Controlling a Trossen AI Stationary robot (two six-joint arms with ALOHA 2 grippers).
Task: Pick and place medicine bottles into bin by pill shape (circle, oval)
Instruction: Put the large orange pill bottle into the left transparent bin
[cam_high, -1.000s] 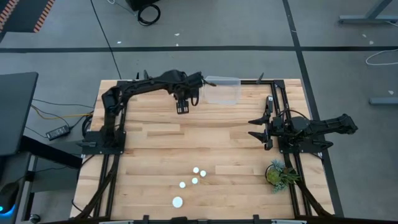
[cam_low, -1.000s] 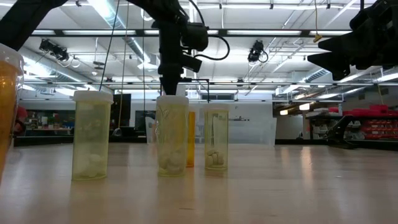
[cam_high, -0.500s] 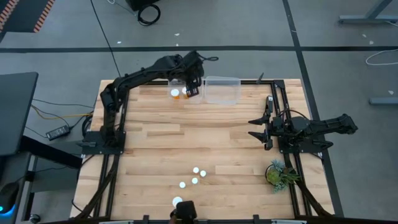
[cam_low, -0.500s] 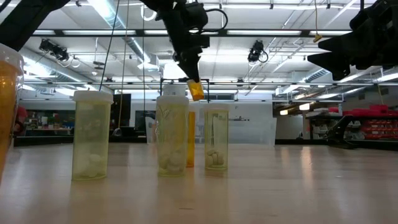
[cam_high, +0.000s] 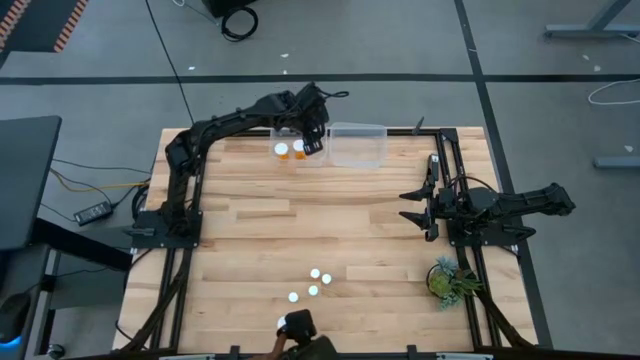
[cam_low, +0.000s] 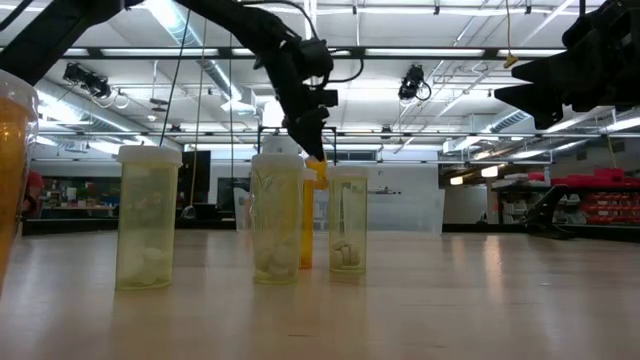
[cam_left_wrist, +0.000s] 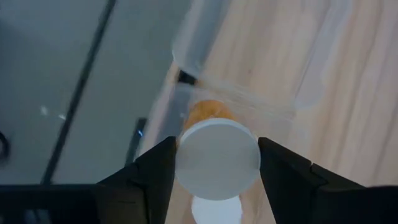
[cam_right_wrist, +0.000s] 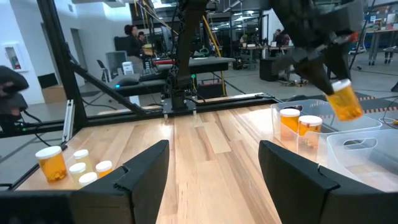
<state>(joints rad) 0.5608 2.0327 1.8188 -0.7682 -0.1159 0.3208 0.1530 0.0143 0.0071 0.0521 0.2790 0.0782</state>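
My left gripper (cam_high: 312, 145) is at the far edge, shut on an orange pill bottle with a white cap (cam_right_wrist: 345, 101), above a clear bin (cam_high: 276, 132). Two orange bottles (cam_high: 283, 150) (cam_high: 298, 148) stand in that bin. A second clear bin (cam_high: 357, 146) stands to its right. Several white-capped bottles (cam_high: 315, 273) stand near the front edge; they also show in the low view (cam_low: 277, 215). My right gripper (cam_high: 405, 204) is open and empty at the right side. My left gripper pinches the bottle at its white cap end (cam_left_wrist: 183, 162) between its two fingers. The fingers slant down from above. The bottle hangs tilted below the fingers (cam_low: 316, 170), its orange body pointing down, lifted clear above the bin.
A person's hand (cam_high: 298, 326) reaches in at the near edge, over the nearest bottle. A green plant (cam_high: 447, 279) stands at the front right. Bare wood lies between the bins and the front bottles.
My left gripper has gone toward the far edge to a spot above the left bin, has tipped, and has come up a little with the orange bottle tilted below it. A person's hand has come in over the nearest bottle at the near edge.
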